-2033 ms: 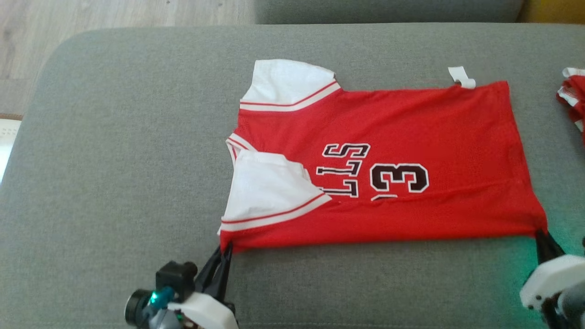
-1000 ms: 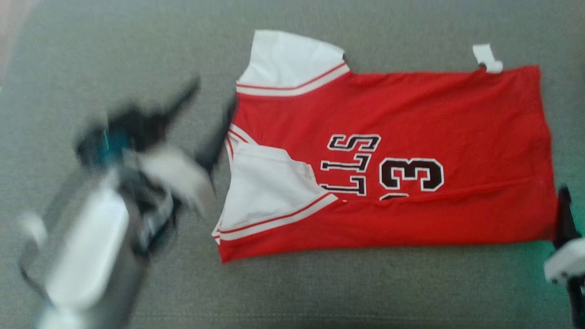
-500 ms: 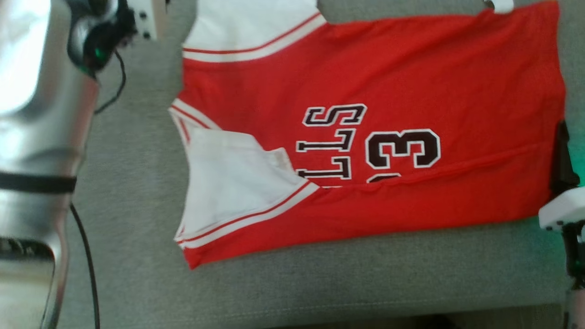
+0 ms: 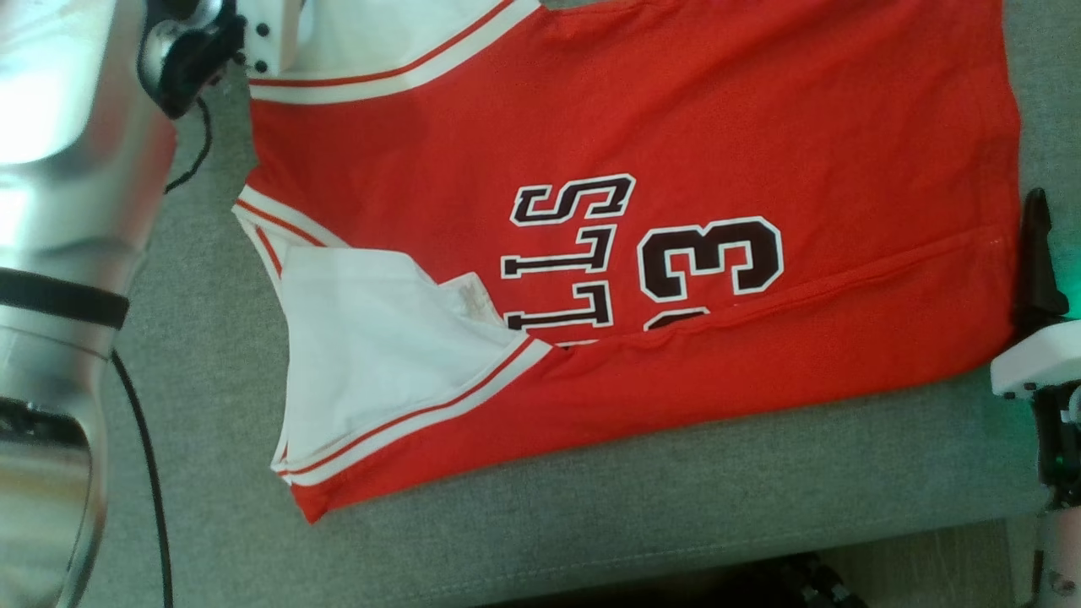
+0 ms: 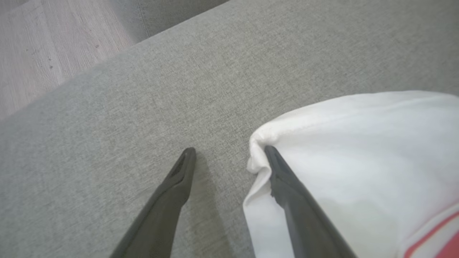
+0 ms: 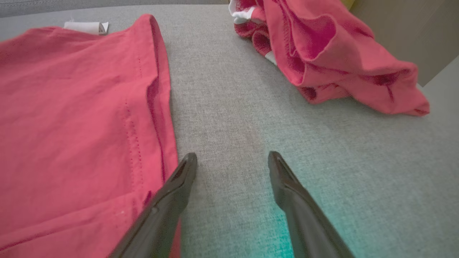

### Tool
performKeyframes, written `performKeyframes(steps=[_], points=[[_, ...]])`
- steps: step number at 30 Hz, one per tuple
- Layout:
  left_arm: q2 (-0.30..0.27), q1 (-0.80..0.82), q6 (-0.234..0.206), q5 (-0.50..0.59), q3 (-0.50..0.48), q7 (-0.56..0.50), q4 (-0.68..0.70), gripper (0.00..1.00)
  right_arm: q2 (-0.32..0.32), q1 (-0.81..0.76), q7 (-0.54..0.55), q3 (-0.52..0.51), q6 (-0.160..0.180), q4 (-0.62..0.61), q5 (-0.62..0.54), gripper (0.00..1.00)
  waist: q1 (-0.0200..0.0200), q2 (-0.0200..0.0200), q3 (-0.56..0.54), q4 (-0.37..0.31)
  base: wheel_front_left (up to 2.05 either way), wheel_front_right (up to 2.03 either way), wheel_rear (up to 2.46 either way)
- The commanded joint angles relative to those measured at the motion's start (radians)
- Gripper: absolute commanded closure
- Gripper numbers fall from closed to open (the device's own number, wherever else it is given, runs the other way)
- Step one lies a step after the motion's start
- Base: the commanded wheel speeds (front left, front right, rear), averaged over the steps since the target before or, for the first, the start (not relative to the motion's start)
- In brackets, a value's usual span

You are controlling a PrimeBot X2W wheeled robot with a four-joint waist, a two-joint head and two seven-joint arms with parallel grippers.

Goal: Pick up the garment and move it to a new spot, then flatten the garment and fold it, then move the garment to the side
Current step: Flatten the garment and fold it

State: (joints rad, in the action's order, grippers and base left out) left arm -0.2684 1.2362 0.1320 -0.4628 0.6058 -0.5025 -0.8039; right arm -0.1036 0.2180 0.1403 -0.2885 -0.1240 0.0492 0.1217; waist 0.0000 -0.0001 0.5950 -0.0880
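Nearest the robot, the folded near edge of the red mesh jersey with white sleeves and black lettering [image 4: 760,127] lies free on the grey upholstered cushion [image 4: 676,507]. Two seconds ago both grippers stood at its near corners; both have since left them, and the head camera has dipped forward as well. The right gripper [image 6: 233,157] is now beside the hem, spread wide and empty, one finger against the hem's edge, the other on bare cushion. The left gripper [image 5: 229,154], on its silver forearm [image 4: 59,169], has gone to the far white sleeve [image 5: 358,161]. It is spread wide, one finger over the sleeve's rolled edge, and nothing is clamped. Judgement: near fold complete, far side next. Farther off, a crumpled red garment [image 6: 322,53] lies well apart.
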Motion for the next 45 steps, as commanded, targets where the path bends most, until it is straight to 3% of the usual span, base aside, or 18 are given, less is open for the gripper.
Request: performKeyframes(steps=[1,4,5,8,13,17,20,22,27,32,40,45], points=[[-0.053,0.051,-0.001,-0.009,-0.013,0.004,0.014,0.0,-0.008,0.002,-0.009,0.016,-0.007,-0.022,0.005,0.0,0.0,0.0001,0.0,0.0,0.0,0.0,0.0],[-0.057,0.057,-0.001,-0.025,0.004,0.01,-0.001,0.0,-0.006,0.005,-0.014,0.016,-0.007,-0.014,0.005,0.0,0.0,0.0001,0.002,-0.003,0.0,0.0,0.0],[-0.056,0.057,-0.001,-0.036,0.009,0.012,-0.001,0.11,-0.006,0.007,-0.016,0.016,-0.007,-0.011,0.005,0.0,0.0,0.0001,0.002,-0.003,0.0,0.0,0.0],[-0.055,0.057,-0.001,-0.072,0.032,0.029,0.018,1.0,-0.005,0.012,-0.024,0.012,-0.007,-0.003,0.003,0.0,0.0,0.0001,0.001,-0.003,0.0,0.0,0.0],[-0.079,0.055,-0.001,-0.098,0.1,0.123,0.108,1.0,-0.008,0.008,-0.033,-0.002,-0.007,0.004,-0.002,0.0,0.0,0.0001,-0.015,0.011,0.0,0.0,0.0],[-0.118,0.038,-0.001,-0.055,0.192,0.233,0.204,1.0,-0.011,0.005,-0.031,-0.012,-0.007,0.004,-0.005,0.0,0.0,0.0001,-0.032,0.027,0.0,0.0,0.0],[-0.123,-0.023,-0.001,-0.114,0.254,0.215,0.247,0.97,-0.011,0.0,-0.026,-0.016,-0.007,0.002,-0.008,0.0,0.0,0.0001,-0.042,0.043,0.0,0.0,0.0],[-0.135,-0.046,-0.001,-0.162,0.281,0.193,0.274,0.0,-0.012,0.0,-0.022,-0.017,-0.007,0.001,-0.01,0.0,0.0,0.0001,-0.045,0.05,0.0,0.0,0.0],[-0.151,-0.053,-0.001,-0.282,0.263,0.18,0.319,0.0,-0.015,0.002,-0.019,-0.018,-0.007,-0.002,-0.014,0.0,0.0,0.0001,-0.052,0.063,0.0,0.0,0.0],[-0.164,-0.022,-0.015,-0.337,0.2,0.2,0.314,0.0,-0.018,0.001,-0.021,-0.016,-0.007,0.002,-0.015,0.0,0.0,0.0001,-0.057,0.061,0.0,0.0,0.0],[-0.158,0.011,-0.051,-0.333,0.183,0.209,0.22,0.0,-0.015,0.001,-0.027,-0.004,-0.007,0.011,-0.011,0.0,0.0,0.0001,-0.049,0.04,0.0,0.0,0.0],[-0.141,0.053,-0.051,-0.294,0.205,0.236,0.121,0.0,-0.014,0.013,-0.031,0.005,-0.007,0.018,-0.006,0.0,0.0,0.0001,-0.031,0.019,0.0,0.0,0.0]])
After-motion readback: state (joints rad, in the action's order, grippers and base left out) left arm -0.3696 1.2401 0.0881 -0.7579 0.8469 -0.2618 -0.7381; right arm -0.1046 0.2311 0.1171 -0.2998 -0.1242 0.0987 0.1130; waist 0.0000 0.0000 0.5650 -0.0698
